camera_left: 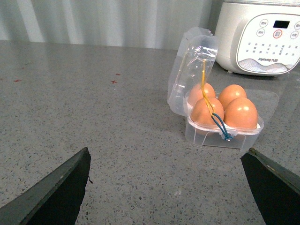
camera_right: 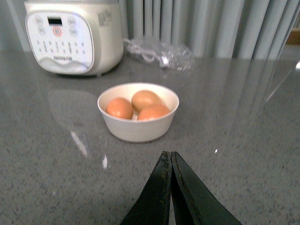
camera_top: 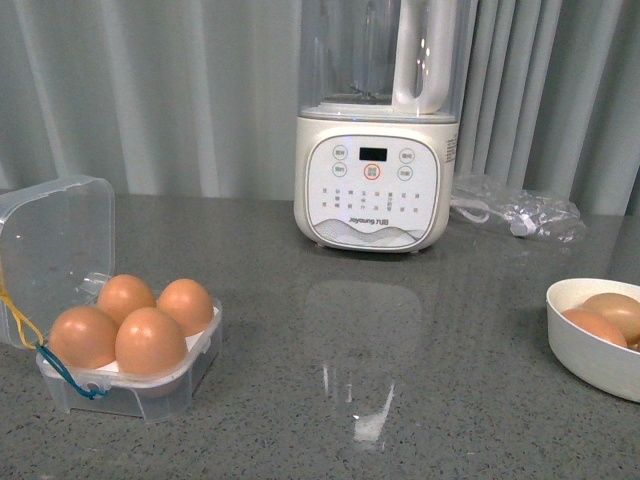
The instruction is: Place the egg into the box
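Full box (camera_top: 130, 390) and bowl (camera_top: 590, 365) beside a "Joyoung" blender (camera_top: 372, 150) on the table (camera_top: 450, 330).
Left of the blender, the open-lidded box holds four eggs (camera_top: 150, 340). Right of it, the bowl shows two other eggs (camera_top: 595, 322) in the front view, three in the right wrist view. Left pincer (camera_left: 168, 151) apart; right pincer (camera_right: 168, 157) together, both empty.

Robot body: only gripper parts show, in both wrist cams.
L gripper (camera_left: 168, 151): two flat, wedge-shaped fingers (camera_left: 58, 190), black to dark grey w/ a paler edge along the upper side and a matte finish. R gripper (camera_right: 168, 155): same dark material, long blades tapering to thin tips, w/ a faint olive-brown tint on the inner edges, possibly wear or just glare.
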